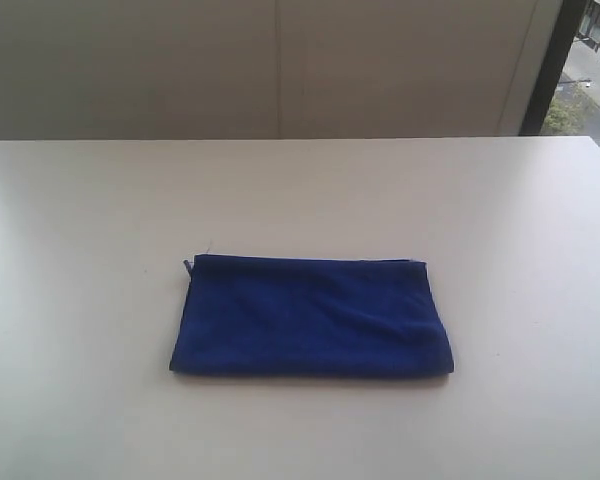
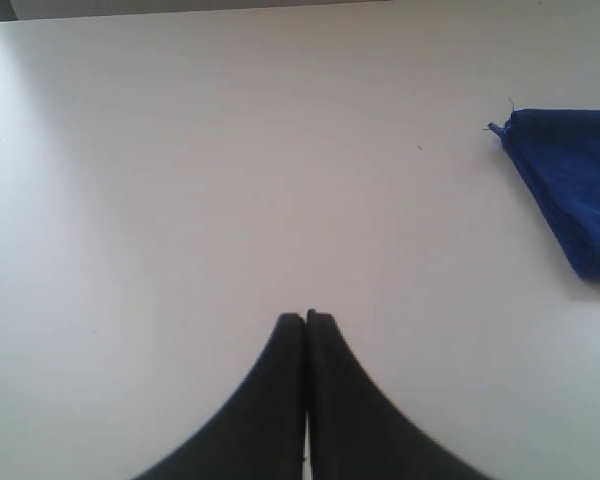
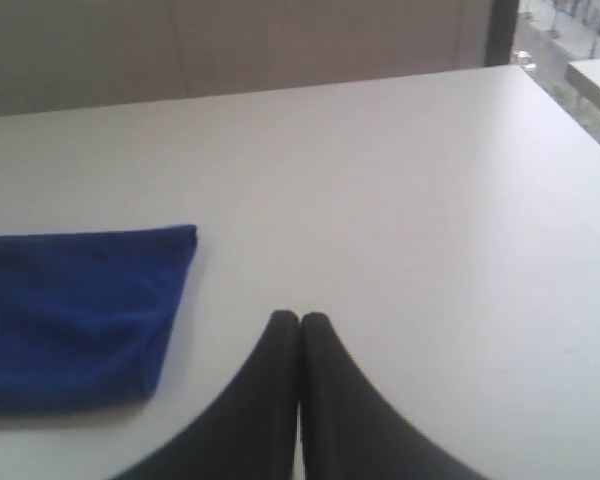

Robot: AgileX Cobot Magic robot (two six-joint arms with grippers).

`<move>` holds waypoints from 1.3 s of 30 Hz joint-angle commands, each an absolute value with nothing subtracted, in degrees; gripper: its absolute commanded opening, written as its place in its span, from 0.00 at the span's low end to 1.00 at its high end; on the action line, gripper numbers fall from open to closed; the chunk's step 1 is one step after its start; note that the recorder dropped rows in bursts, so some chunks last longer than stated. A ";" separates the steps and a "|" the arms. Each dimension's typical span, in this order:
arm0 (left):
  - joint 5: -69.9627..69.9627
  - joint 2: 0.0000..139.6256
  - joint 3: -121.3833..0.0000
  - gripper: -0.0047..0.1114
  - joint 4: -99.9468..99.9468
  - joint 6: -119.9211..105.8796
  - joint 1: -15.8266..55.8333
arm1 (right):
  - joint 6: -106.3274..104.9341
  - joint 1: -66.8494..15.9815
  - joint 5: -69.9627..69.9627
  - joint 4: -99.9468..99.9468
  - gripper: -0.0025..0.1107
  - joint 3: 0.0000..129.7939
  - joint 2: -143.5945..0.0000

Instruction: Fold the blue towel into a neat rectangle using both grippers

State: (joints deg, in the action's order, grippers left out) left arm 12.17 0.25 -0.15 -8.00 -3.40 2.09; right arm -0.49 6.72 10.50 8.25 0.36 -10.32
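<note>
The blue towel [image 1: 310, 318] lay folded into a flat rectangle just toward 6 o'clock from the middle of the white table [image 1: 300, 190], its long sides running from 9 to 3 o'clock. Off its 9 o'clock end the left gripper [image 2: 306, 318] had its fingers pressed together on nothing, over bare tabletop. The right gripper [image 3: 299, 318], off the 3 o'clock end, was likewise closed and empty.

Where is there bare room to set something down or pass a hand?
The table is bare between the blue towel and the table's far edge, on both sides of the towel, and in a narrower strip in front. Nowhere is crowded; the left gripper and right gripper are over bare tabletop, clear of the towel.
</note>
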 commanded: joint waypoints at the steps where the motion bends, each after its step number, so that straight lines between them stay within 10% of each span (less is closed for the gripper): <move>1: 11.97 0.00 0.00 0.04 -8.31 -3.38 2.04 | -1.35 13.03 17.81 7.66 0.02 0.00 -4.83; 39: 11.64 0.00 0.00 0.04 -8.31 -3.38 2.04 | 3.01 1.07 19.69 0.00 0.02 0.00 0.00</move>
State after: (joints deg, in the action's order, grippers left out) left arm 11.84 0.25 -0.15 -8.00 -3.45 2.09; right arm -0.78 1.15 19.72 3.56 0.32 -0.34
